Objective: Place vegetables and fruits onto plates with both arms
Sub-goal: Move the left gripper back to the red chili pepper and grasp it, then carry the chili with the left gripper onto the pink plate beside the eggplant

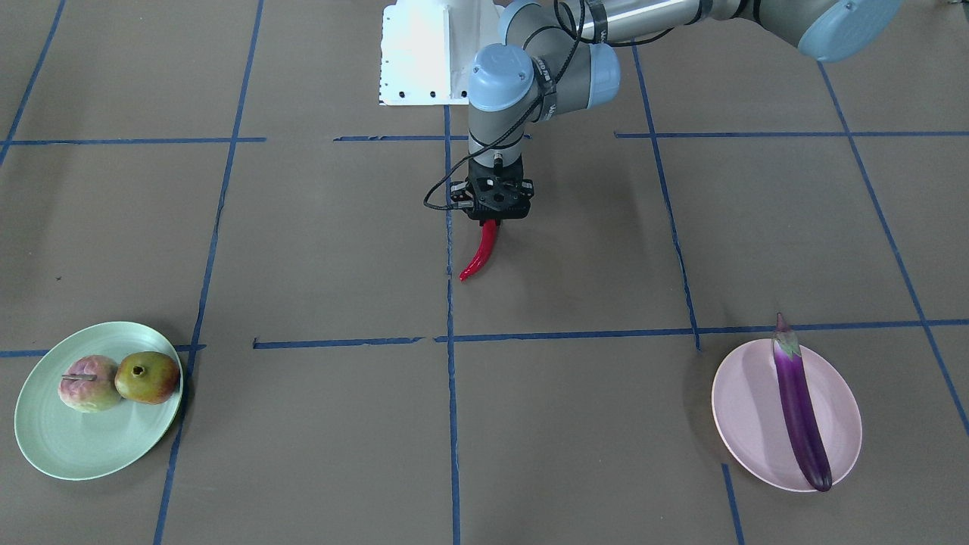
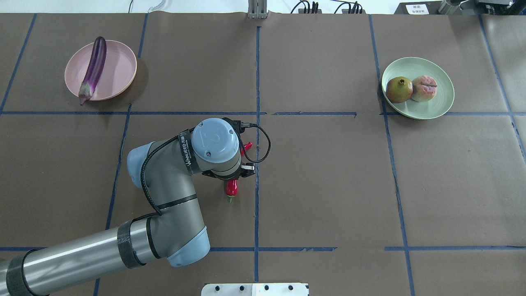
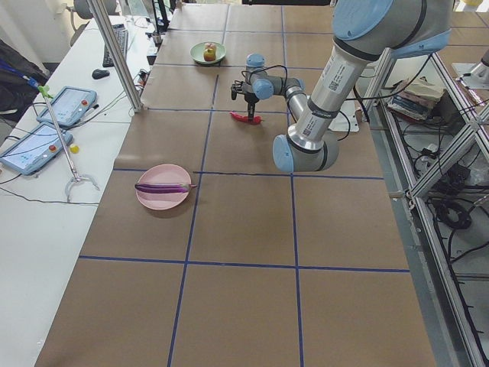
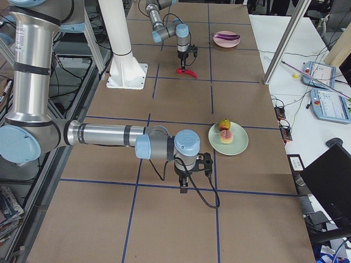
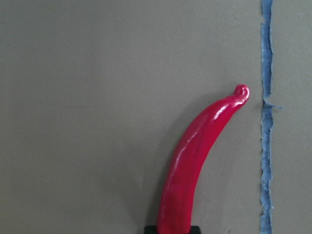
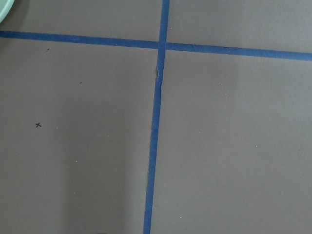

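My left gripper (image 1: 496, 219) is at the middle of the table, shut on the stem end of the red chili pepper (image 1: 478, 257), which lies at or just above the table. The left wrist view shows the chili (image 5: 195, 156) running out from between the fingers. The purple eggplant (image 1: 799, 409) lies on the pink plate (image 1: 746, 412). The yellow-green and red fruit (image 1: 147, 377) and the pink-green fruit (image 1: 89, 384) sit side by side on the mint green plate (image 1: 68, 446). My right gripper (image 4: 184, 189) shows only in the exterior right view, near the green plate (image 4: 238, 143); I cannot tell if it is open or shut.
The white robot base (image 1: 424, 53) stands at the table's robot side. Blue tape lines (image 1: 450, 378) grid the brown table cover. The pink plate (image 2: 119, 70) is at the far left and the green plate (image 2: 435, 105) at the far right in the overhead view.
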Tool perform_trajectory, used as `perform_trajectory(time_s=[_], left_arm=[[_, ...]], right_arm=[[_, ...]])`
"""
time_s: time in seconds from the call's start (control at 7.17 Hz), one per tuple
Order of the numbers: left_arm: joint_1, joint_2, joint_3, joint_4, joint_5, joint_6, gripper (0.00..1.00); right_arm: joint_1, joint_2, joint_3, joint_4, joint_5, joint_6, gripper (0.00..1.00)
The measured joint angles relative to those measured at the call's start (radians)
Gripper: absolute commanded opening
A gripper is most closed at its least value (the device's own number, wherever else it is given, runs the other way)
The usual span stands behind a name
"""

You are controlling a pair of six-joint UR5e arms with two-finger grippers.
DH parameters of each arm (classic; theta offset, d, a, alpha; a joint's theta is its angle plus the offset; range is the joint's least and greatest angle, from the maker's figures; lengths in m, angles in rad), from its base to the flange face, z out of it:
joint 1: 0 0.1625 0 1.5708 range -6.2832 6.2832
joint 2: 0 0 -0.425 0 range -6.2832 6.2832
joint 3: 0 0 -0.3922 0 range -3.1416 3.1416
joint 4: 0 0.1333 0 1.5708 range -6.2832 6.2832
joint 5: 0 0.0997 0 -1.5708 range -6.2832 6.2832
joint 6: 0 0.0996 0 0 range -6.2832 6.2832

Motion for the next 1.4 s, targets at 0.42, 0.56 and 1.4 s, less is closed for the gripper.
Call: perform_trajectory(time_s=[0.42, 0.56, 1.4], left_arm=[[-0.042, 0.002, -0.026, 0.004, -0.032, 0.003, 0.0], [-0.109, 0.012, -0.036, 0.004, -0.096, 0.007, 0.0], [-0.614, 0.121, 0.303, -0.071, -0.24, 0.522, 0.99]], right_arm=[[0.0, 0.0, 0.0, 0.0, 0.0, 0.001, 1.0], [0.0, 0.0, 0.0, 0.0, 0.0, 0.0, 1.0], [0.0, 0.001, 0.0, 0.0, 0.0, 0.002, 1.0]])
